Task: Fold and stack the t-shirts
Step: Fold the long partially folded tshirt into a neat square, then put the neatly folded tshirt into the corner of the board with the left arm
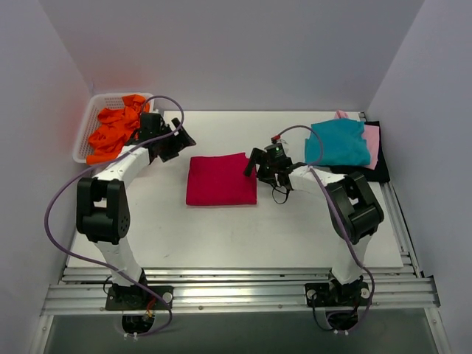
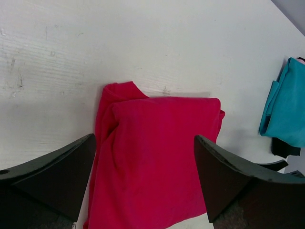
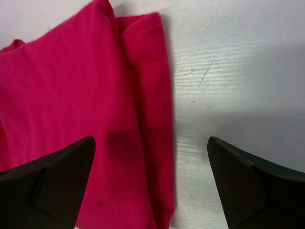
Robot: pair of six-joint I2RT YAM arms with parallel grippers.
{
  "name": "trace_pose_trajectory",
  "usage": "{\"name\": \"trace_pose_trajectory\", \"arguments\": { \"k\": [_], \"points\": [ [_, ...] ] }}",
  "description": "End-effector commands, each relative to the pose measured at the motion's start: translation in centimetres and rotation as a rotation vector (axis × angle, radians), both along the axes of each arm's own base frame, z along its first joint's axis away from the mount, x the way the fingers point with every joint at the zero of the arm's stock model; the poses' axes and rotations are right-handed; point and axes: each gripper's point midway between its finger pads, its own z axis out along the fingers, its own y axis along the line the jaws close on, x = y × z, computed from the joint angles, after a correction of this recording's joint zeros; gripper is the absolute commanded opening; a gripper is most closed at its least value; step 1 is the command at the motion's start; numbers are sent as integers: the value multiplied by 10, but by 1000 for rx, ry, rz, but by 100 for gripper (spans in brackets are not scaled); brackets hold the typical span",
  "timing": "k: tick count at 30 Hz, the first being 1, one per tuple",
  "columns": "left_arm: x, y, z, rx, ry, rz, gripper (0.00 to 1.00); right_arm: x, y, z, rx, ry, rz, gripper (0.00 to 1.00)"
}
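Note:
A crimson-red t-shirt (image 1: 221, 181) lies folded into a flat rectangle in the middle of the table. My left gripper (image 1: 177, 140) hovers open just off its far-left corner, and the left wrist view shows the folded red t-shirt (image 2: 157, 157) below the wide-open left gripper (image 2: 144, 138). At the shirt's right edge my right gripper (image 1: 254, 164) stands open. Its camera looks down on the red t-shirt's (image 3: 81, 95) right fold, with the right gripper (image 3: 150, 139) holding nothing. A folded teal t-shirt (image 1: 338, 142) tops a pile with pink (image 1: 371, 136) and black (image 1: 372, 171) ones at the far right.
A white lattice basket (image 1: 83, 136) at the far left holds a crumpled orange t-shirt (image 1: 114, 133). The left wrist view also catches the teal t-shirt (image 2: 288, 107) and a bit of the black one (image 2: 285, 148). White walls enclose the table on three sides.

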Motion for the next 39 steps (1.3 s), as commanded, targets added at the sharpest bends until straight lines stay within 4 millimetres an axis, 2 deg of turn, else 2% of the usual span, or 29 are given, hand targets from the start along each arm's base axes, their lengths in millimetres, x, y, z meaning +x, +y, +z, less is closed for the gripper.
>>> {"name": "trace_pose_trajectory", "arguments": {
  "k": [1,8,10,11,13,14,16,17,20,21,23,24,26,27,28,30,31,34,35,37,38,39],
  "points": [
    [17,-5,11,-4,-85,-25,91,-2,16,-13,33,2,33,100],
    [16,-3,0,7,-69,-22,90,-9,30,-44,46,55,60,100],
    [16,-2,-1,11,-68,-18,90,-9,33,-55,45,74,64,93],
    [15,-2,-2,11,-67,-20,89,-8,36,-56,52,76,70,72],
    [14,-2,-2,13,-66,-20,89,-8,36,-64,47,99,70,43],
    [14,0,-1,14,-69,-16,89,-3,38,-63,47,96,71,20],
    [12,1,-2,13,-72,-15,89,0,34,-70,35,116,68,5],
    [11,2,-2,11,-73,-13,89,3,33,-70,29,118,65,0],
    [9,2,-2,3,-79,-9,89,20,27,-63,20,105,48,0],
    [6,2,-3,0,-75,-8,89,37,25,-49,15,72,30,0],
    [5,0,-2,-15,-86,-9,89,48,17,-39,-28,71,24,0],
    [4,-1,1,-22,-95,-10,89,63,12,-23,-43,59,9,0],
    [-2,-2,-4,-33,-94,-14,89,81,2,-5,-79,37,-12,0],
    [-3,-2,-2,-33,-100,-14,89,86,-5,2,-109,37,-11,0],
    [-5,-1,-6,-31,-93,-15,89,102,-16,24,-127,10,-40,0],
    [-6,-1,-5,-30,-100,-20,89,110,-32,37,-173,16,-50,0],
    [-6,0,-6,-27,-99,-19,89,127,-44,60,-166,-22,-75,0],
    [-6,0,-7,-26,-100,-24,89,139,-80,76,-238,-19,-127,0],
    [-5,-1,-7,-29,-101,-28,89,154,-100,99,-244,-59,-174,0],
    [-5,-3,-6,-33,-104,-37,89,156,-126,107,-286,-39,-195,0],
    [-5,-3,-7,-32,-103,-39,89,164,-147,126,-291,-69,-236,0],
    [-3,-3,-5,-32,-107,-41,89,162,-162,131,-316,-62,-259,0]
  ]
}}
